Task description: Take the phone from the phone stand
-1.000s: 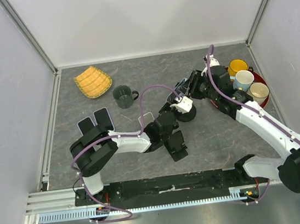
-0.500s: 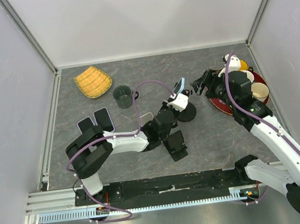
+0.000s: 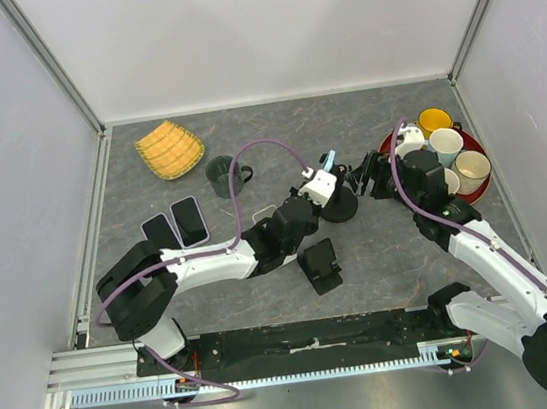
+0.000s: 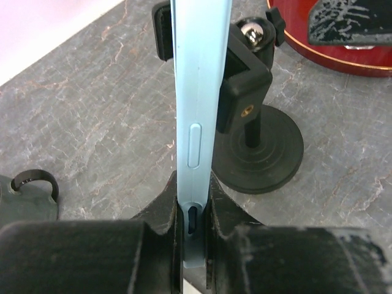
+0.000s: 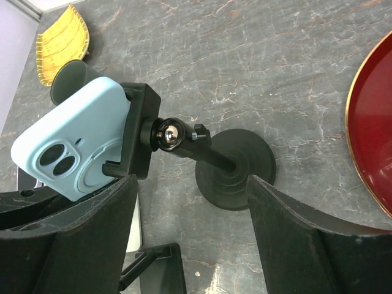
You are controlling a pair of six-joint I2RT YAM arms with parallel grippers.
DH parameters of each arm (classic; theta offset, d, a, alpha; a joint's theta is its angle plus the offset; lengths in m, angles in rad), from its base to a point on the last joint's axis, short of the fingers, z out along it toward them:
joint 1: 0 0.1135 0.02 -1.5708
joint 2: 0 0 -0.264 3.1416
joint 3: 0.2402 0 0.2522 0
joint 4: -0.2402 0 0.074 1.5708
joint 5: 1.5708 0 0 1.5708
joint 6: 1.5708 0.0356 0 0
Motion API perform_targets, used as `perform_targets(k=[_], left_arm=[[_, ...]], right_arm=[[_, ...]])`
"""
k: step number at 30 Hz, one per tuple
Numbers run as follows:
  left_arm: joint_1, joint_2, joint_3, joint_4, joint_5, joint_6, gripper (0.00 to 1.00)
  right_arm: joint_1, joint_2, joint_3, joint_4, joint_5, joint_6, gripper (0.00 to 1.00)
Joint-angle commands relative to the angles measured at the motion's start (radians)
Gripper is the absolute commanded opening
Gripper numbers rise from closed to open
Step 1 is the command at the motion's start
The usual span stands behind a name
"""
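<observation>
Pinching the lower end of the light blue phone (image 4: 196, 92), the left gripper (image 4: 193, 211) is clenched tight. Its two black fingers press on the phone's front and back, either side of a small cutout in its long side edge. The phone stands on edge in the left wrist view and rises from the fingers into the black clamp (image 4: 245, 79) of the phone stand (image 4: 269, 153). One clamp arm shows on each side of the phone, so the phone is held by the gripper but not yet out of the stand.

The right gripper (image 5: 191, 202) is spread wide and holds nothing. In its own view, its fingers frame the stand's round base with bare table showing only between the left one and it, and I see no contact. From above it hangs just beside the stand on the side toward the red tray (image 5: 373, 122).

The stand's base sits flat on the table, right of the middle and near the tray by the right edge.

By my reckoning, the grasp is made and the removal itself is all to come. The phone has to be drawn clear of the clamp arms, likely with the free gripper steadying the base so the stand does not tip or lift with it.
</observation>
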Motion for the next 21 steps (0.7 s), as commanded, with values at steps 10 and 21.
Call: perform_targets(k=[10,21], left_arm=[[-0.005,-0.218,0.087,-0.207,-0.019,-0.156,0.02],[0.072,-0.333,0.208,-0.594,0.022,-0.586,0.02]], right_arm=[[-0.003,-0.084,0.024,0.077,-0.08,-0.07,0.79],[0.089,-0.145,0.026,0.138,-0.193,-0.168,0.82]])
